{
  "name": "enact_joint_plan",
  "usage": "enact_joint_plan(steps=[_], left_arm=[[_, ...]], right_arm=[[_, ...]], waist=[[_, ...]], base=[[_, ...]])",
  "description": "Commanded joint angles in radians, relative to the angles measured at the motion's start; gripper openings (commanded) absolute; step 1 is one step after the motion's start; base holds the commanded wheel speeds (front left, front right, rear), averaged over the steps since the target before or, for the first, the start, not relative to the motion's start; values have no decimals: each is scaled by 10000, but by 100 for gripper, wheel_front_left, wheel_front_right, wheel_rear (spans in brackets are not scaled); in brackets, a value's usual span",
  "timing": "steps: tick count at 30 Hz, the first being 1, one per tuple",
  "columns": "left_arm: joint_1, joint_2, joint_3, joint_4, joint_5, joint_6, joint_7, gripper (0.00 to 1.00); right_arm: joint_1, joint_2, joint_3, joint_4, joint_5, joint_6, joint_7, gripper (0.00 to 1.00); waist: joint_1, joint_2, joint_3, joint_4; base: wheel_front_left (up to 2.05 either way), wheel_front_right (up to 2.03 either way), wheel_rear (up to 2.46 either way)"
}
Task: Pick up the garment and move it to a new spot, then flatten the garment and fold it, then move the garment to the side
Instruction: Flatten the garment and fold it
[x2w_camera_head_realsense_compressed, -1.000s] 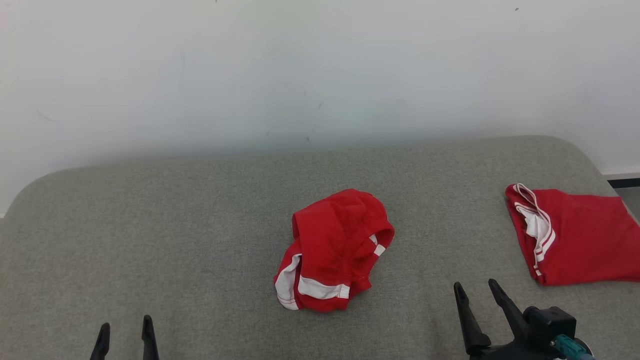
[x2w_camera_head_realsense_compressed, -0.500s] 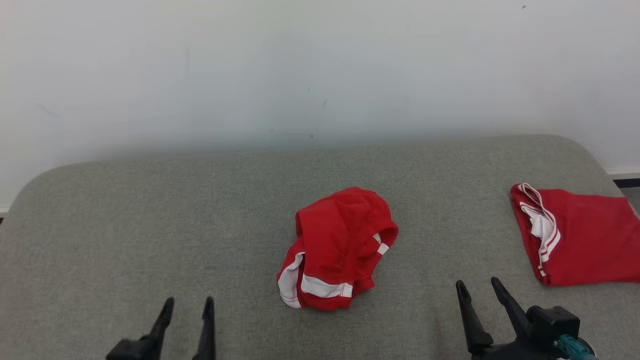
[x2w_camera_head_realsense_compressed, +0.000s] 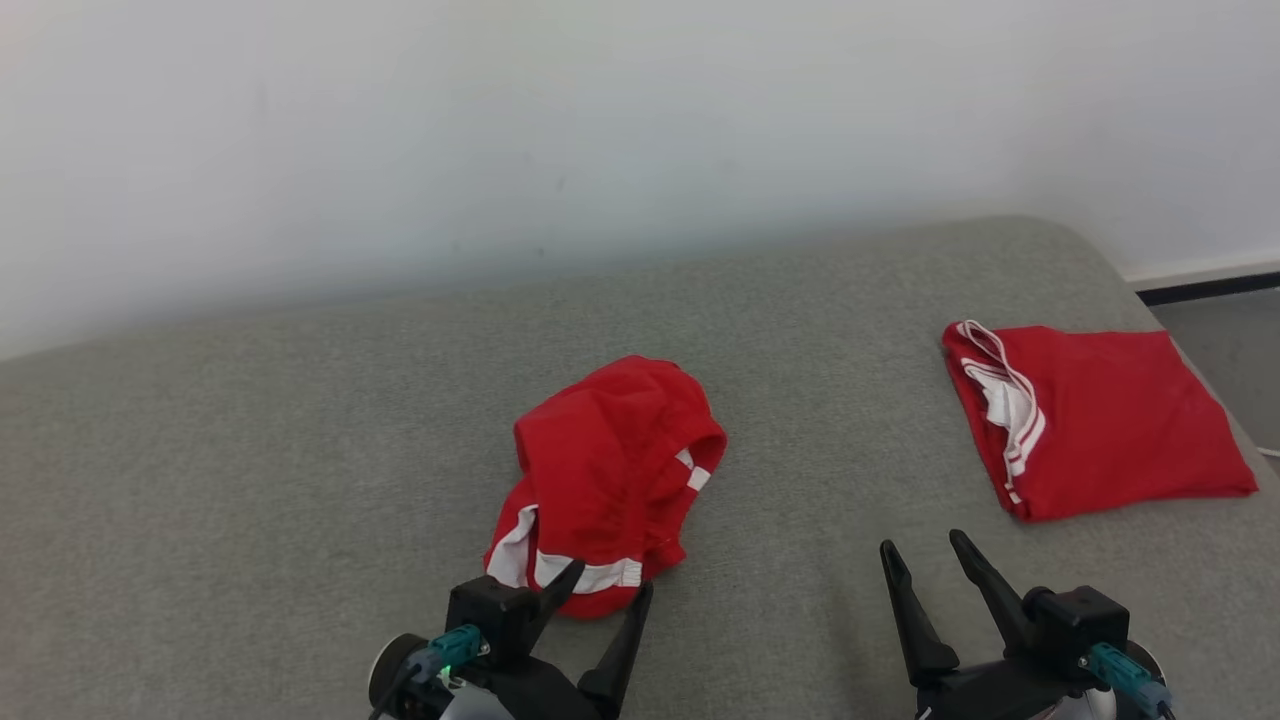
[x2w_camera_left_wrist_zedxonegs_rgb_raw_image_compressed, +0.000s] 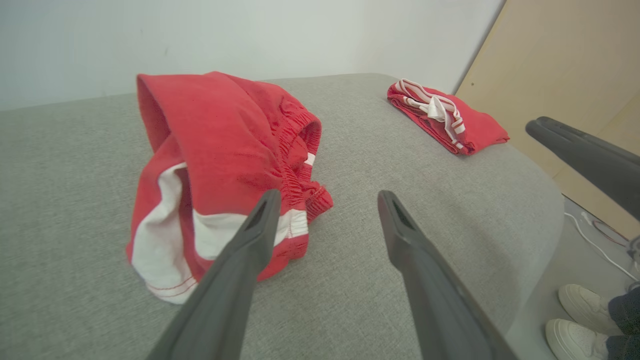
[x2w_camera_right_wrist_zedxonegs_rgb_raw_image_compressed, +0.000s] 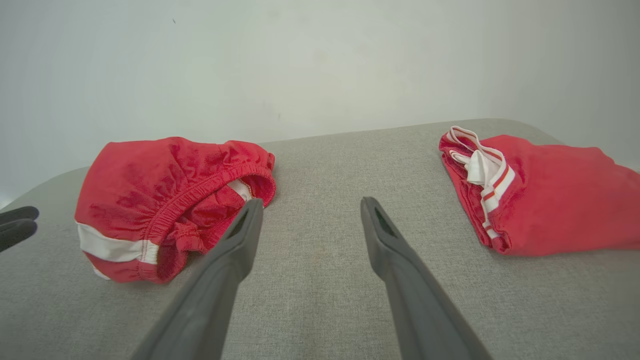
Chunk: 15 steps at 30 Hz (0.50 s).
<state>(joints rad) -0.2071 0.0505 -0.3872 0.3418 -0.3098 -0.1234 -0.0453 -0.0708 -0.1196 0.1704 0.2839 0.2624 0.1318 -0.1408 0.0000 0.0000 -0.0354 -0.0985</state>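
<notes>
1. Red garment (x2w_camera_head_realsense_compressed: 605, 470) crumpled at frame ctr on grey cushion (x2w_camera_head_realsense_compressed: 250, 480); not lifted yet.
2. Left gripper (x2w_camera_head_realsense_compressed: 610, 580) nr its lower edge, right gripper (x2w_camera_head_realsense_compressed: 923, 545) lower right: both wide open, empty.
3. Tbd: move, flatten, fold, set aside.

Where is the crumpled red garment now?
In the head view the crumpled garment lies centrally, just ahead of the left hand, with the folded garment off to the right.

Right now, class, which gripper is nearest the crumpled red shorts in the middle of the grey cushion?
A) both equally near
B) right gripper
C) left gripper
C: the left gripper, open, sits at the near edge of the crumpled red shorts; the right gripper is well off to the side.
</notes>
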Motion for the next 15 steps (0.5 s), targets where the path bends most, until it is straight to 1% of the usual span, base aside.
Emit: enact_joint_plan(steps=[1, 3, 7, 12, 15], left_arm=[[-269, 10, -427, 253, -274, -23, -37, 100], [-518, 15, -761, 545, -423, 34, -222, 100], [-889, 2, -1008, 1377, -651, 483, -626, 100], [-1326, 15, -965, 2527, -509, 1309, -834, 100], [-1531, 79, -812, 3160, -336, 1929, -947, 100]], right_arm=[[-155, -83, 43, -24, 54, -28, 20, 100], [-230, -111, 106, -25, 75, -26, 19, 100], [-341, -156, 179, -50, 99, -28, -4, 100], [-427, -192, 155, -27, 116, -26, -83, 100], [-436, -189, 177, -37, 117, -28, -103, 100]], waist=[[0, 0, 339, -686], [0, 0, 461, -1016], [0, 0, 676, -1653], [0, 0, 904, -2207], [0, 0, 980, -2392]], base=[[0, 0, 0], [0, 0, 0], [0, 0, 0], [0, 0, 0], [0, 0, 0]])
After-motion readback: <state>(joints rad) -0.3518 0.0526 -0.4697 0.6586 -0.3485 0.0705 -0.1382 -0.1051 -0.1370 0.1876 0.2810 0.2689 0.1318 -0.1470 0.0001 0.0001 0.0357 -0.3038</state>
